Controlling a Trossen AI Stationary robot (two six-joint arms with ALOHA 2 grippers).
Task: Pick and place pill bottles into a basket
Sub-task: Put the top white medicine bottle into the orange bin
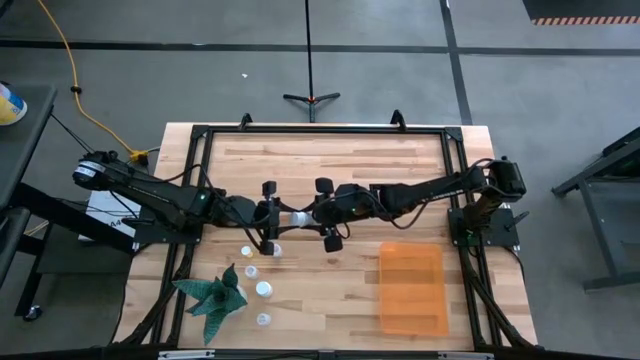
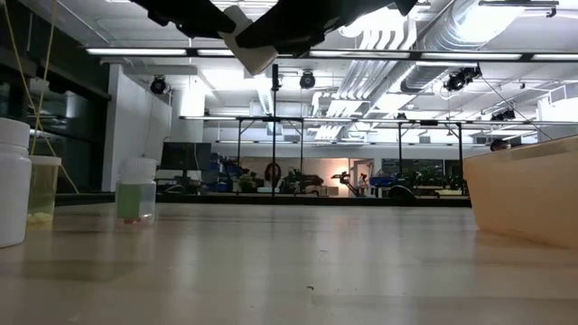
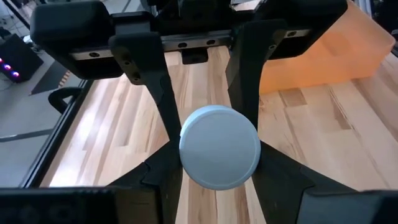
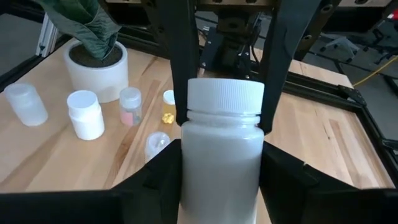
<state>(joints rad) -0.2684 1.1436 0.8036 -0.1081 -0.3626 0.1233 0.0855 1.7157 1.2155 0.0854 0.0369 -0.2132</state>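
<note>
One pill bottle (image 1: pixel 299 217) hung above the table's middle, pinched by the right gripper (image 1: pixel 326 214) alone – the basket (image 1: pixel 411 290) looked empty, and several bottles (image 1: pixel 258 270) waited near the plant (image 1: pixel 215 293).

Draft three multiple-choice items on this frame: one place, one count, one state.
1. The plant stands:
A on the left arm's side
B on the right arm's side
C in the bin

2. Bottles in the bin:
A none
B two
C four

3. The raised bottle is:
A clamped by the right gripper alone
B standing by the plant
C lying in the bin

Key:
1 A: the high view shows it below the left arm.
2 A: the bin's floor is bare.
3 A: only the right gripper grips it; the left gripper's fingers are open around its end.
</note>
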